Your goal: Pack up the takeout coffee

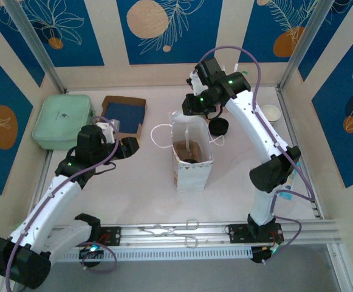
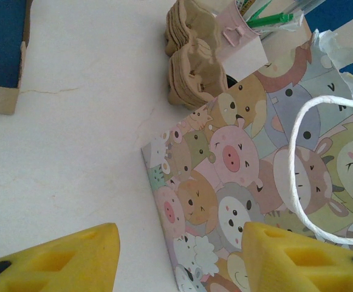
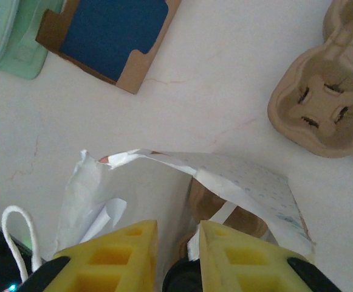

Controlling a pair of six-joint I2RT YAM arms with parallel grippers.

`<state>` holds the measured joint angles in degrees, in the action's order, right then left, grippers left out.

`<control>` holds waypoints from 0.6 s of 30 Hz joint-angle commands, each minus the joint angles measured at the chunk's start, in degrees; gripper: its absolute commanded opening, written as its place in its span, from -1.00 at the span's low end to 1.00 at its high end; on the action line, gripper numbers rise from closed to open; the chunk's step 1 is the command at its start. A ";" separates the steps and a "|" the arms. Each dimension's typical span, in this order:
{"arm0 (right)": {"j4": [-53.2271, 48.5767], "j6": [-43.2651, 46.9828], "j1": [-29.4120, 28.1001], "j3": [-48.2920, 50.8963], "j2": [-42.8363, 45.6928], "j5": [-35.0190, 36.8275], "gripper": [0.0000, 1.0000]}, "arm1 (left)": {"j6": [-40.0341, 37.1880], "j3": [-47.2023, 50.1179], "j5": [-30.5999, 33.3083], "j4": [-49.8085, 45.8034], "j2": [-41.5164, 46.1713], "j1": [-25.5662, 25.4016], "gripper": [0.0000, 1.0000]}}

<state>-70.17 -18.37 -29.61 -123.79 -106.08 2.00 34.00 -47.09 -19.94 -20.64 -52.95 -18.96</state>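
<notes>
The takeout coffee (image 3: 185, 281) sits inside the cartoon-animal paper bag (image 1: 191, 173); its black lid shows low between my right fingers. From above, the lid (image 1: 190, 160) is a dark round spot on the brown pulp carrier inside the bag. My right gripper (image 3: 179, 243) hangs over the bag's mouth, jaws a narrow gap apart, nothing pinched between them. In the top view it (image 1: 194, 118) is above the bag's far rim. My left gripper (image 2: 179, 249) stands open beside the bag's printed side (image 2: 243, 182), holding nothing; from above it (image 1: 129, 146) is left of the bag.
Brown pulp cup carriers (image 3: 319, 103) and a pink cup of straws (image 2: 243, 30) stand behind the bag. A cardboard box with a blue inside (image 1: 124, 112) and a mint-green case (image 1: 61, 118) lie at the back left. A small white cup (image 1: 270, 112) stands at the back right.
</notes>
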 commanded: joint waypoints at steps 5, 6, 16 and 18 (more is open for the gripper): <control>-1.74 0.14 -1.11 -3.83 1.14 3.18 -0.47 | -0.76 -1.59 -0.70 -0.65 0.00 0.52 0.12; -1.65 0.17 -1.23 -3.85 1.52 3.34 -0.45 | -0.94 -1.81 -0.58 -0.78 -0.23 0.54 0.13; 6.11 1.47 -2.30 3.20 11.10 4.28 0.07 | -5.31 -7.12 3.67 -6.10 -3.05 0.59 0.14; 7.78 1.57 -2.10 5.18 13.30 4.71 0.26 | -5.99 -8.58 4.12 -6.76 -4.57 0.58 0.14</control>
<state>-65.93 -17.67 -31.55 -120.44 -96.55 5.93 30.72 -52.64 -17.54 -25.08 -56.10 -18.96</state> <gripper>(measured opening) 0.611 0.568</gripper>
